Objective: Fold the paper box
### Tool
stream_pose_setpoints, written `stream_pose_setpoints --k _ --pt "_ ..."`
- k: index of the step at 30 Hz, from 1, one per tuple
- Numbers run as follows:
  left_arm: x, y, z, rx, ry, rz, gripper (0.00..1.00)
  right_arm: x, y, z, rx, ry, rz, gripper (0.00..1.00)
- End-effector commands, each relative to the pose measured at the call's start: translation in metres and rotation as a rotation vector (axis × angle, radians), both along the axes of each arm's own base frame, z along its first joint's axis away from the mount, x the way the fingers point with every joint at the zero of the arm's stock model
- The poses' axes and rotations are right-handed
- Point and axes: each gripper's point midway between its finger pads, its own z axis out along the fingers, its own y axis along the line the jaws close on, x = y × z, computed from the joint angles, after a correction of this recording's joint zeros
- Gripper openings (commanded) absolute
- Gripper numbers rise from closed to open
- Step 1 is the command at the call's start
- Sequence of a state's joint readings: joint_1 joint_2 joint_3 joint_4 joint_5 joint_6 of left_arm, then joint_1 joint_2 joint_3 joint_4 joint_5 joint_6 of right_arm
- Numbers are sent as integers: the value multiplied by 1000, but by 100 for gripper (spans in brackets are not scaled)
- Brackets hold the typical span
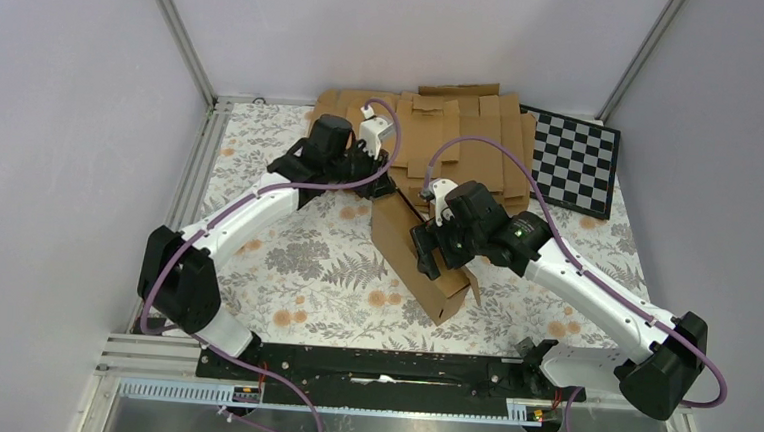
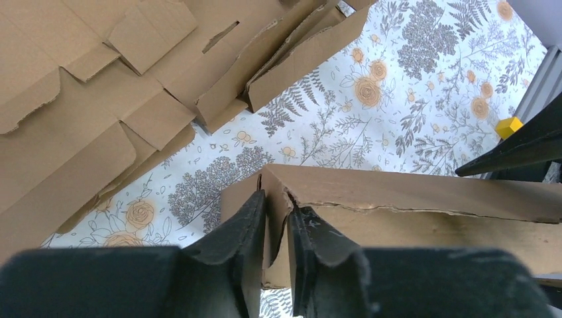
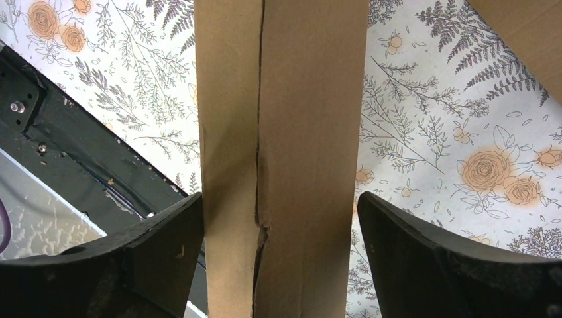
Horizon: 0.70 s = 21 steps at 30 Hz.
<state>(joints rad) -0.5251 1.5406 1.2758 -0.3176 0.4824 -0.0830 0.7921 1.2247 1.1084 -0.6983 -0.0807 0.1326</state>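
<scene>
The paper box (image 1: 401, 245), half formed, is held by the left arm.

It stands slantwise on the floral cloth (image 1: 315, 267) at mid-table, just in front of the pile of flat blanks (image 1: 468, 131). The left gripper (image 2: 275, 205) pinches the wall at the box's far corner. The right gripper (image 3: 280, 205), fingers set wide, straddles the box's near part without gripping it.

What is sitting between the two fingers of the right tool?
The paper box: a seamed cardboard wall of it lies in the gap between the fingers of the right tool, as the right wrist view shows.
</scene>
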Motion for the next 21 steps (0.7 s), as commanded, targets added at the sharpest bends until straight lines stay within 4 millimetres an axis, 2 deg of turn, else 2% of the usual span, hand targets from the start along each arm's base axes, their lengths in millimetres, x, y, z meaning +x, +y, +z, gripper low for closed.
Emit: stream_pose_setpoints --k 1,3,6,10,15,21 --pt "6 3 32 -41 -117 38 17 -1 6 5 25 -3 10 89" --pt "5 3 34 -36 -116 41 13 -1 6 4 23 2 11 89" --pt "4 4 33 -14 -113 58 13 -1 6 2 17 3 13 89" --pt "1 6 22 3 -115 69 11 0 5 6 21 -12 10 96" --pt "-1 9 6 8 -142 91 1 5 4 23 51 -57 -16 100" --pt "-4 14 -1 -10 -184 123 0 6 -5 42 90 -111 -78 100"
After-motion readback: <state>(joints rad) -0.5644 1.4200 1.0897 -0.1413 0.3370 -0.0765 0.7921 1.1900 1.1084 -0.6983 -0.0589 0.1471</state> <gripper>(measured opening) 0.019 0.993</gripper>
